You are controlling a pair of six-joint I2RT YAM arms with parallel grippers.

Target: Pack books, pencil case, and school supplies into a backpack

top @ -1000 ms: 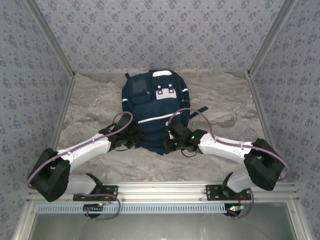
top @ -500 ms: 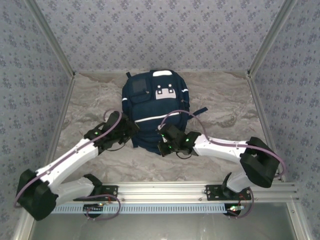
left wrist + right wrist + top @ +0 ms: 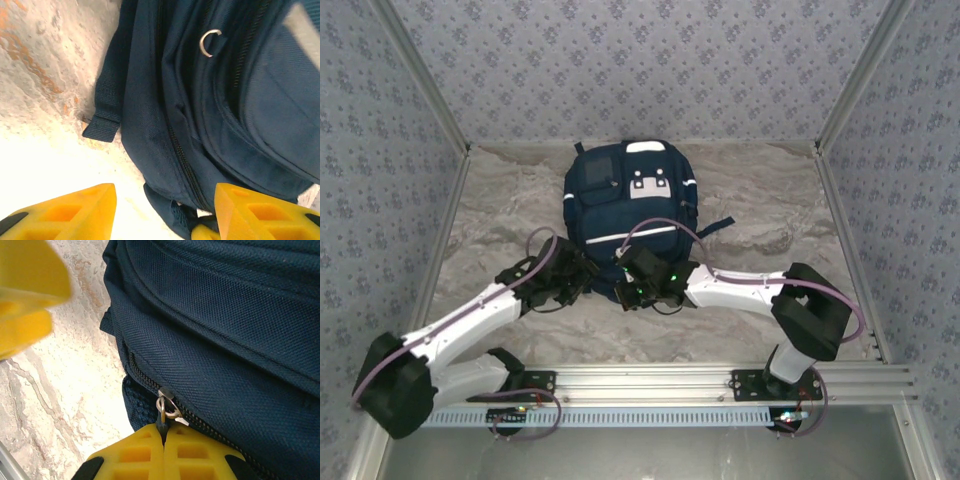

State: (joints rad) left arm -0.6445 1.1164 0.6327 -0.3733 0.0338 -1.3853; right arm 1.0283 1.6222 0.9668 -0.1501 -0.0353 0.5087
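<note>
- Lying flat mid-table: navy backpack (image 3: pixel 632 200), white patch + pockets twd far wall, bottom end twd arm bases, white stripe across its middle.
- Table (image 3: pixel 770 230) = pale marbled surface. Both arms reach in to backpack's near end.
- L gripper (image 3: pixel 582 282) sits at backpack's near-left corner.
- L wrist view: L gripper (image 3: pixel 162 200) fingers well apart, only fabric + table seen btwn them, gripping nothing.
- Same view: backpack (image 3: pixel 235 110) on right side w/ zipper line running down its side seam. Small metal ring (image 3: pixel 210 43) near top. Strap end (image 3: pixel 102 128) lies on table (image 3: pixel 45 75) at backpack's left edge.
- R gripper (image 3: pixel 632 292) at backpack's near edge, just beside L gripper.
- R wrist view: R gripper (image 3: pixel 163 432) fingers pressed together, pinching zipper pull (image 3: pixel 165 411) at backpack's lower seam. Pull's metal loop sits just above fingertips.
- Backpack (image 3: pixel 225 315) weave sharp there, table (image 3: pixel 60 390) to its left. L gripper's blurred yellow finger (image 3: pixel 27 285) shows in top-left corner.
</note>
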